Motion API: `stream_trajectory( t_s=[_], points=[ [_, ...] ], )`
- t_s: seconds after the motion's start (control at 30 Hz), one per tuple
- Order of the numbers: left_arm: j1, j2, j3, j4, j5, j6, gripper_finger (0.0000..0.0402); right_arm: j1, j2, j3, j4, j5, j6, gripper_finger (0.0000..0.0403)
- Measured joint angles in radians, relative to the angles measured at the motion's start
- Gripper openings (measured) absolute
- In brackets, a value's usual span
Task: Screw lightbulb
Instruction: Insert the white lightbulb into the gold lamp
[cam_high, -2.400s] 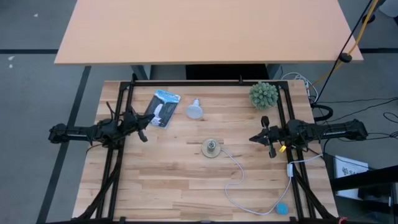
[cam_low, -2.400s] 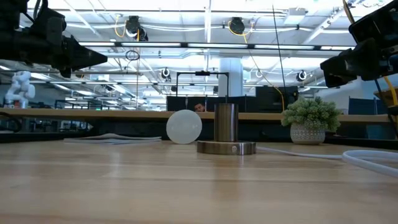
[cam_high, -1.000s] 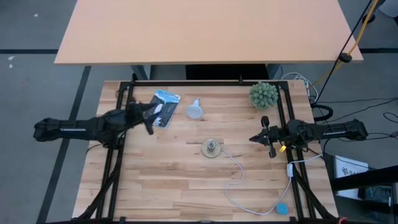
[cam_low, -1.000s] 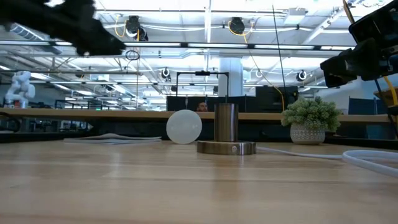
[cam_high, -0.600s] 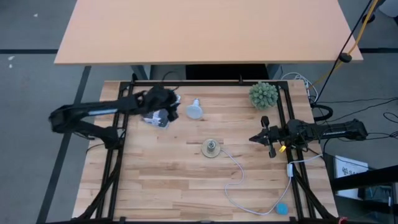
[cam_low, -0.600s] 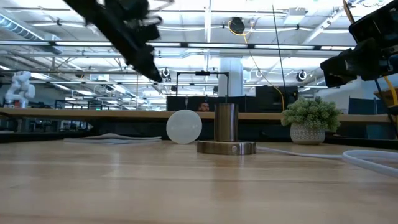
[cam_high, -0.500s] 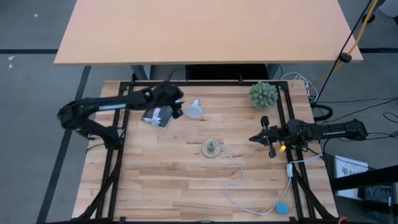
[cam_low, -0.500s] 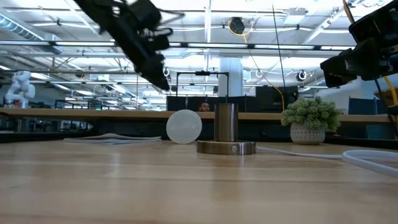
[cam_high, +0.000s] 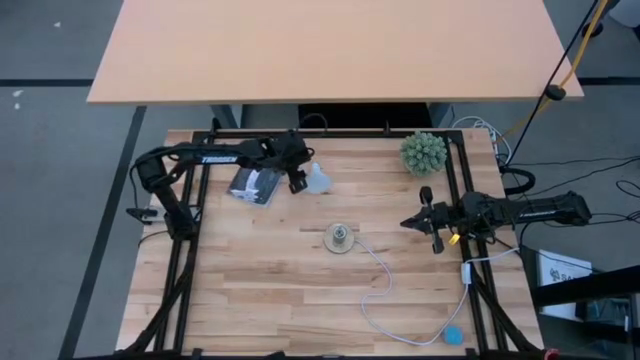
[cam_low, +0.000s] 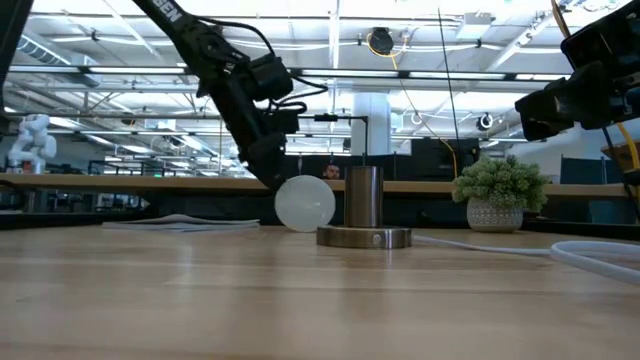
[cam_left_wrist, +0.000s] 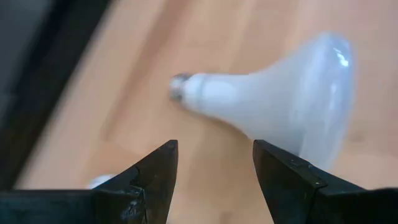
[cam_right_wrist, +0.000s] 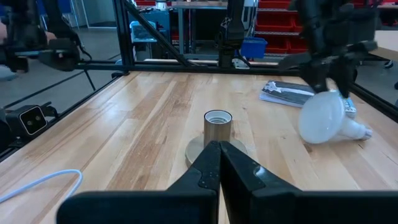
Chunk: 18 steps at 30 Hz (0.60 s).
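Frosted white lightbulb (cam_high: 318, 180) lying sideways on pale wood table (cam_high: 300, 290), grey threaded base toward far edge. Left gripper (cam_high: 297, 176) spread just beside its tapered neck. Brass-toned socket (cam_high: 340, 238) nearby. Right gripper (cam_high: 428, 222) pressed together, idle.

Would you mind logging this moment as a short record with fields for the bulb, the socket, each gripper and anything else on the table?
lightbulb: lying on its side on the table, not in the socket
socket: upright, empty, white cord attached
left gripper: open, fingers near the bulb's neck, not gripping
right gripper: shut, waiting at the table's right edge
other items: green plant, printed packet
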Motion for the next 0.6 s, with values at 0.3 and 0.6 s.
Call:
stream_trajectory(
  t_s=[0.3,0.6],
  points=[
    [-0.072,-0.005,0.000,-0.034,0.370,-0.052,0.0212,0.000,0.000,0.000,0.000,0.000,0.000,0.0000],
    [-0.132,-0.007,0.064,-0.118,0.164,0.060,0.0212,0.000,0.000,0.000,0.000,0.000,0.000,0.0000]
  ],
)
